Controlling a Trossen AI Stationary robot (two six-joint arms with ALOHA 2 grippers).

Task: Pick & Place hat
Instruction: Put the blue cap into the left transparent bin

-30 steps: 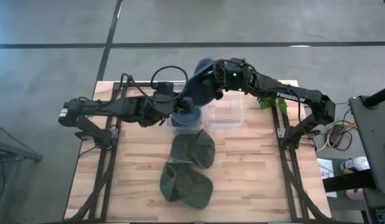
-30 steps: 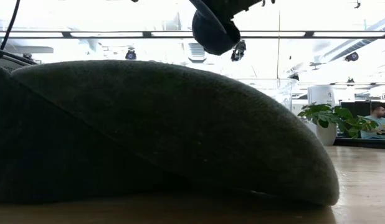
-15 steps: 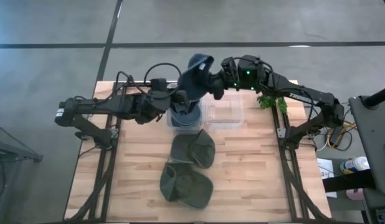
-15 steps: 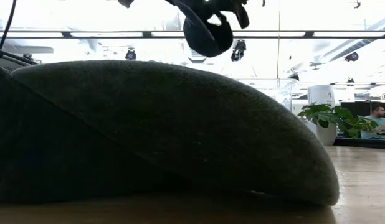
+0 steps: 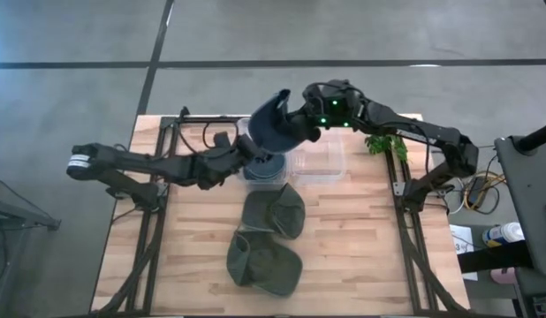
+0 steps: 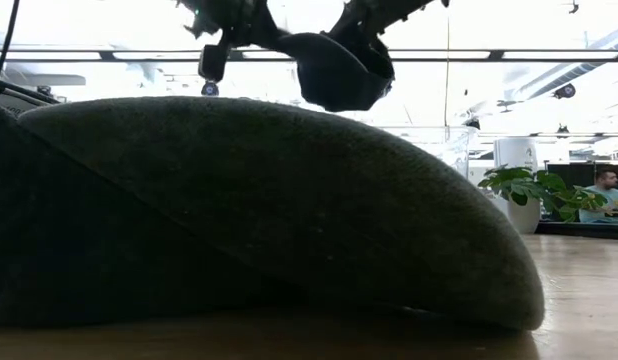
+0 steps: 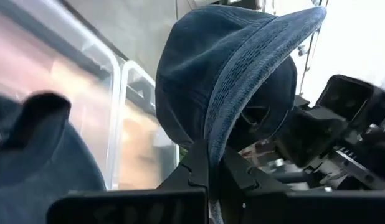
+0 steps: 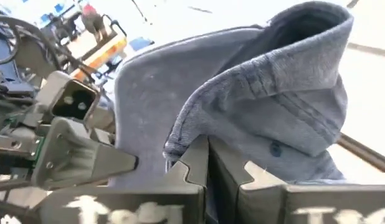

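Observation:
A blue denim hat [image 5: 275, 128] hangs in the air over the table's far middle, between my two grippers. My left gripper [image 5: 249, 148] is shut on its left side and my right gripper [image 5: 307, 125] is shut on its right side. In the low view the hat [image 6: 334, 72] shows high up, stretched between both. Below it a stack of blue hats [image 5: 266, 170] sits in a clear plastic bin [image 5: 322, 159] beside another. My left gripper [image 7: 209, 165] pinches the hat's stitched brim [image 7: 212, 134] between its two fingers, at the edge, coming from the table's left. The hat is lifted clear, its crown [image 7: 192, 74] rising beyond the fingers. My right gripper [image 8: 208, 152] pinches the edge of the crown [image 8: 191, 134] between its two fingers, coming from the table's right. The hat is lifted clear.
Two green hats [image 5: 275, 212] [image 5: 264, 262] lie on the wooden table nearer the front; one of them [image 6: 259, 200] fills most of the low view. A green plant [image 5: 386, 146] stands at the far right. A person [image 6: 609, 190] sits in the room behind.
The right gripper still holds the hat about where it was. The left gripper has come down and is at the hat's brim. The hat now spans between both grippers, wider than before.

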